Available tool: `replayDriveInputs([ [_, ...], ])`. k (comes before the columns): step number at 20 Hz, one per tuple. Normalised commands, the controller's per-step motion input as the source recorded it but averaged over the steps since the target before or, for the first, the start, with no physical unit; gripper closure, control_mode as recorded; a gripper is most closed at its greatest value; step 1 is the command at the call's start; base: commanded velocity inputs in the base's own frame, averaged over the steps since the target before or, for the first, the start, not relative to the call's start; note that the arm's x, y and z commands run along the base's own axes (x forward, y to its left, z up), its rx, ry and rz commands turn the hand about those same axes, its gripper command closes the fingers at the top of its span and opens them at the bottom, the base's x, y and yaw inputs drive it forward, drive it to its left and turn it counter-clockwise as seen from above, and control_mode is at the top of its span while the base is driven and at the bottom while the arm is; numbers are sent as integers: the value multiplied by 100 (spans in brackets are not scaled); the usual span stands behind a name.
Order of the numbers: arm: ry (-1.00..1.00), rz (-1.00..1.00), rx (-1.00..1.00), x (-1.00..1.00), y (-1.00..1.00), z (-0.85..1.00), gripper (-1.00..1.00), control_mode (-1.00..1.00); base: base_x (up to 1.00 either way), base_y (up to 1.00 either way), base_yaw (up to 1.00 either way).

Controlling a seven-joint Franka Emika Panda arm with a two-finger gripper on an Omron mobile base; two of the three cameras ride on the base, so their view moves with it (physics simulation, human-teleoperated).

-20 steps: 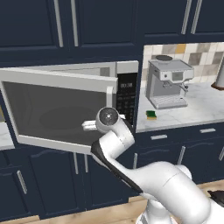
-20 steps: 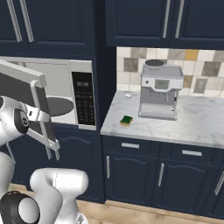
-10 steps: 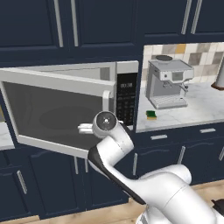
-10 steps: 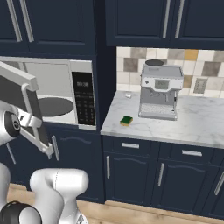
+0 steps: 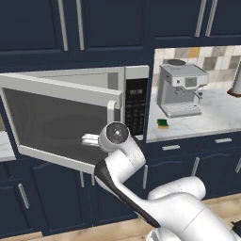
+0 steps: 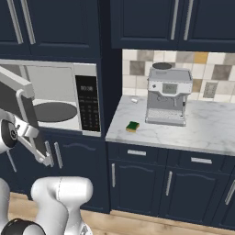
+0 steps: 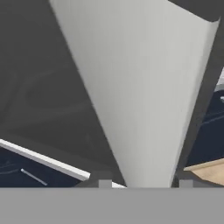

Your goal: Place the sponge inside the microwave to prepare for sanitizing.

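1. Found the sponge (image 5: 163, 124) (image 6: 133, 126) lying flat on the marble bench (image 5: 214, 117) (image 6: 206, 131), green side up, near the bench's left front corner.
2. Saw it just in front and to the left of the espresso machine (image 5: 181, 89) (image 6: 167, 94), apart from it, and well apart from the jaws.
3. Located the microwave (image 5: 136, 77) (image 6: 85, 73) built into the dark blue cabinets (image 5: 103, 23) (image 6: 59, 27), directly left of the bench.
4. Found its door (image 5: 52, 122) swung wide on its left hinge, dark glass facing the left base camera.
5. Made out the light grey interior and the dark round turntable (image 6: 55, 111) in the right base view, with nothing resting on the turntable.
6. Noted the black keypad panel (image 5: 136, 106) (image 6: 89, 103) at the microwave's right side, between the cavity and the bench.
7. Saw the white arm reaching up and left to the door's free edge, by the door handle (image 5: 112, 109).
8. In the hand view, found the pale door handle (image 7: 144, 87) running up between the two dark fingertips (image 7: 105, 183), jaws open around it.
9. Caught a strip of wooden floor (image 7: 208, 170) at the right of that view, past the door's edge.
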Motion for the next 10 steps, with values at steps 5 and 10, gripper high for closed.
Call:
replayDriveInputs([
  [5, 0, 0, 13, -5, 40, 0, -100, -100, 0, 0, 0],
  [10, 1, 1, 14, -11, 11, -4, -100, -100, 0, 0, 0],
])
